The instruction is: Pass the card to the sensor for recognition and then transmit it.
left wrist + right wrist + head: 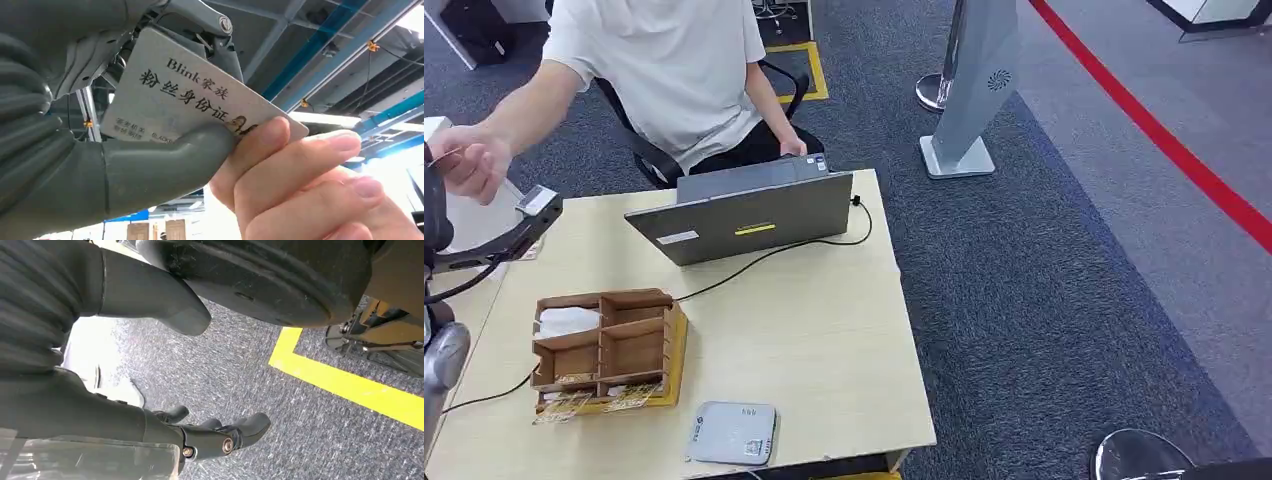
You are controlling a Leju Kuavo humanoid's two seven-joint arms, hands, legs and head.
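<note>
The left robot hand [90, 165] grasps a pale grey plastic card [190, 102] printed with "Blink" and a line of black characters, its thick grey thumb pressed across the card's lower face and darker fingers behind it. A person's hand [305, 185] pinches the card's free corner at the same time, index finger on the printed side, so both have hold of it. In the head view that same hand of the person [469, 160] is raised at the far left edge, above the corner of the light wooden surface [824, 330], with the card's thin edge just visible in it. The person sits in a dark chair behind the surface, wearing a white shirt.

On the surface stand an open grey laptop [744, 215], a brown wooden box divided into compartments [604, 345] with a white wad in its far left compartment, and a flat grey square sensor pad [731, 433] near the front edge. A small grey part of the robot's left arm [529, 212] shows over the left corner.

The right robot hand [215, 435] hangs over grey carpet beside a yellow floor line, released, its dark fingers loosely curved and grasping nothing.
</note>
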